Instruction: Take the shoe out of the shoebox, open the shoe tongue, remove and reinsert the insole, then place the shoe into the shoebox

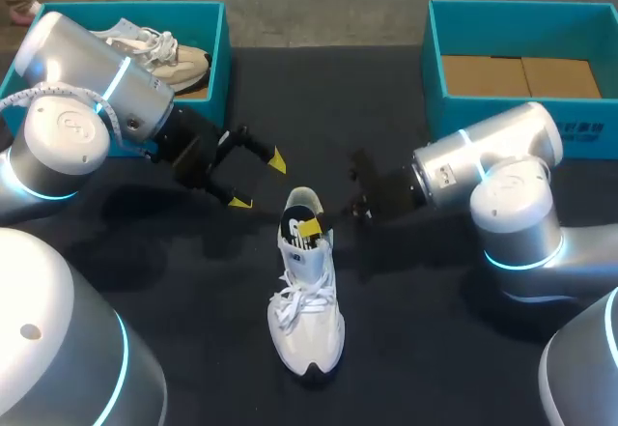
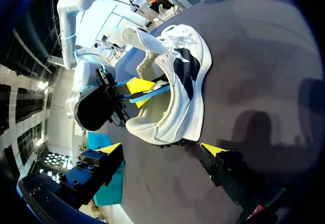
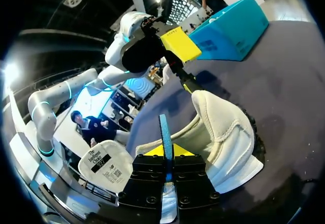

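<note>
Shoe (image 1: 307, 296): middle of table (image 1: 435, 349), sole down.
Right gripper (image 1: 309, 225): clamped on insole (image 3: 165, 132) in shoe's opening.
Left gripper (image 1: 258, 181): spread, empty.

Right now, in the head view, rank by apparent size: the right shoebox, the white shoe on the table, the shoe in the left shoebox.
1. right shoebox
2. white shoe
3. shoe in the left shoebox, partly hidden behind my left arm, so its rank is unsure

We see a matte black desk (image 1: 425, 349). Just below its middle, toward 6 o'clock, a white lace-up sneaker (image 1: 309, 334) stands on its sole, toe pointing to 6. An open teal cardboard shoebox (image 1: 219, 64) sits at 11 o'clock, and a second open teal box (image 1: 434, 69) at 1 o'clock, well apart.
</note>
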{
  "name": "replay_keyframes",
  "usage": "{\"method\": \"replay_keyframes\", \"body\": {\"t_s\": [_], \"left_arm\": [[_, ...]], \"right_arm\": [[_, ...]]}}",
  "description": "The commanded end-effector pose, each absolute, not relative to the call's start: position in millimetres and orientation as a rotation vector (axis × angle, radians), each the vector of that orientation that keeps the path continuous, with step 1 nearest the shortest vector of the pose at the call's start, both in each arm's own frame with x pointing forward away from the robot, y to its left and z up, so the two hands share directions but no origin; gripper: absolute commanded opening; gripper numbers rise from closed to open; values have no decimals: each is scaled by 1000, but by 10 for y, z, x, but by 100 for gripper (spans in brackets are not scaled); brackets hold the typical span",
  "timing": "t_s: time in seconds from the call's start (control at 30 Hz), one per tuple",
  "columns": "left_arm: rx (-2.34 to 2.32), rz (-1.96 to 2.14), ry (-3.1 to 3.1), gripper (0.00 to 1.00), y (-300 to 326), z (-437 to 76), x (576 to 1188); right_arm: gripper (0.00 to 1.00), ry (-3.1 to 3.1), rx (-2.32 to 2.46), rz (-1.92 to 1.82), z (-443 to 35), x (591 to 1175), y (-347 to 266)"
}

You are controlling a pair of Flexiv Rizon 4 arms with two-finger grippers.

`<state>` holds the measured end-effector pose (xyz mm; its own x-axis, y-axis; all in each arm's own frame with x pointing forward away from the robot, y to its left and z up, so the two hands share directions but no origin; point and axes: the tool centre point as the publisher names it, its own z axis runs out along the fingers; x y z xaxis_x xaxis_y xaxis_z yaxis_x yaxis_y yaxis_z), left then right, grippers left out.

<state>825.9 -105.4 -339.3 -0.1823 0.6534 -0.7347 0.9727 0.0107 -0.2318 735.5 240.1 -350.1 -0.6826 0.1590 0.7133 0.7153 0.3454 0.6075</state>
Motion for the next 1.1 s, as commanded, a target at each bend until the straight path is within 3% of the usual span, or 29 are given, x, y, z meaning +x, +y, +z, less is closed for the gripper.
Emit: {"method": "replay_keyframes", "body": {"t_s": [0.03,0.1,0.27,0.37,0.4,0.43,1.1], "left_arm": [[1665,-1007,1875,100,-1060,-3393,8257],[1665,-1007,1875,100,-1060,-3393,8257],[1665,-1007,1875,100,-1060,-3393,8257],[1665,-1007,1875,100,-1060,-3393,8257],[1665,-1007,1875,100,-1060,-3393,8257],[1665,-1007,1875,100,-1060,-3393,8257],[1665,-1007,1875,100,-1060,-3393,8257]], "right_arm": [[43,-2090,-766,-1337,-3381,7394,2400],[47,-2101,-761,-1339,-3335,7440,2402],[46,-2112,-750,-1340,-3286,7535,2420],[28,-2114,-745,-1336,-3302,7574,2437],[18,-2113,-745,-1333,-3315,7584,2444],[0,-2112,-745,-1331,-3327,7588,2446],[0,-2070,-796,-1331,-3471,7460,2450]]}}
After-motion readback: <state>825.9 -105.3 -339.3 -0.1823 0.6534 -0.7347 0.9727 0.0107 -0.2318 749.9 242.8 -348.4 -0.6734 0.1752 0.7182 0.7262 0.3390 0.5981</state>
